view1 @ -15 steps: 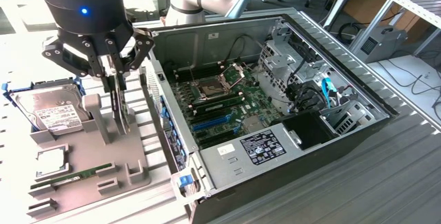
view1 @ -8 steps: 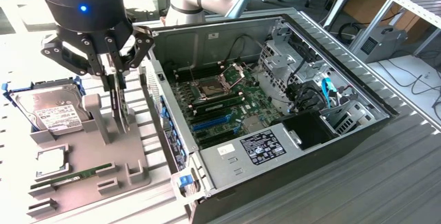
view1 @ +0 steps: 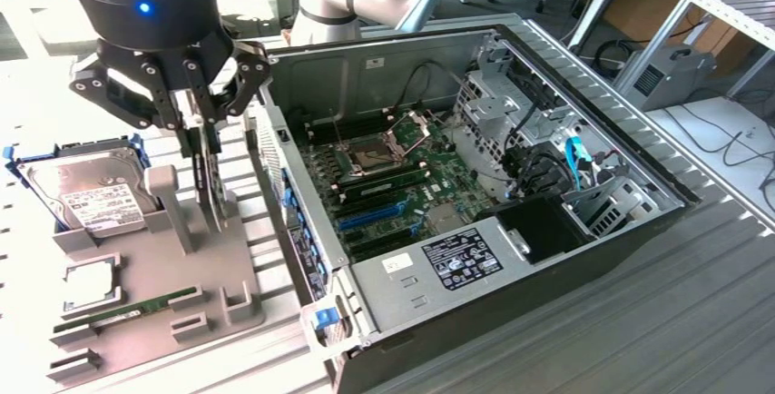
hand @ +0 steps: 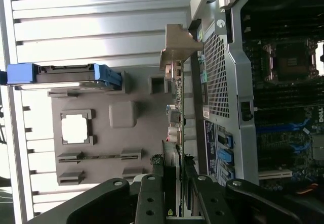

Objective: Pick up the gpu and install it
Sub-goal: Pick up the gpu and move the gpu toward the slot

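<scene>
The gpu (view1: 213, 190) is a thin dark card seen edge-on, standing upright over the grey holder (view1: 158, 267) beside the open computer case (view1: 485, 185). My gripper (view1: 200, 131) is above the holder, shut on the card's top edge. In the wrist view the gpu (hand: 177, 102) runs away from my gripper (hand: 178, 188), with its silver end bracket (hand: 178, 44) at the far end, close to the case's perforated back wall (hand: 217, 72). I cannot tell whether the card's lower edge still touches the holder.
The holder also carries a silver hard drive (view1: 91, 194) in a blue frame, a CPU chip (view1: 91, 285) and a green RAM stick (view1: 127, 308). Inside the case, the motherboard's blue slots (view1: 369, 217) lie near the back wall. Cables and drive cages (view1: 545, 167) fill the exterior view's right side.
</scene>
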`<state>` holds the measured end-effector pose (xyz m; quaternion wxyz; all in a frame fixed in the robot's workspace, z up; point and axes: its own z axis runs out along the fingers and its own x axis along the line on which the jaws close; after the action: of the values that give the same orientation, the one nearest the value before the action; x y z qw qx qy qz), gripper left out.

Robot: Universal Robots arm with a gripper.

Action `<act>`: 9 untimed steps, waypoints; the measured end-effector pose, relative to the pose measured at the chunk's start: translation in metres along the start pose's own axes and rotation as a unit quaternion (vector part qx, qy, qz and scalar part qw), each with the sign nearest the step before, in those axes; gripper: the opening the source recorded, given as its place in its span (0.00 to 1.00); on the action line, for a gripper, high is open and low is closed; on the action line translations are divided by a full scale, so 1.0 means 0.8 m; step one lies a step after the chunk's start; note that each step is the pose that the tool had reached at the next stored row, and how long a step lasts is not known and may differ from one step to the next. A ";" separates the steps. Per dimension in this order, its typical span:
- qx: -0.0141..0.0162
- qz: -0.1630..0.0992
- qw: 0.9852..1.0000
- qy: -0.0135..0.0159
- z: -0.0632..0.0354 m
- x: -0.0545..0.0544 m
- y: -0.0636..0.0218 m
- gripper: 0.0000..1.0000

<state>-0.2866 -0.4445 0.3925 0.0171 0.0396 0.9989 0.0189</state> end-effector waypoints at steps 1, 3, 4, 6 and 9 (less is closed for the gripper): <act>0.000 0.000 1.000 0.000 0.000 0.000 0.000 0.27; 0.000 0.000 1.000 0.000 -0.002 0.000 0.000 0.27; 0.000 0.000 1.000 0.000 -0.002 0.000 0.000 0.27; 0.000 0.000 1.000 0.000 -0.004 0.000 0.000 0.27; 0.000 0.000 1.000 0.000 -0.006 0.000 0.000 0.27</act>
<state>-0.2865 -0.4445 0.3970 0.0170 0.0396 0.9989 0.0189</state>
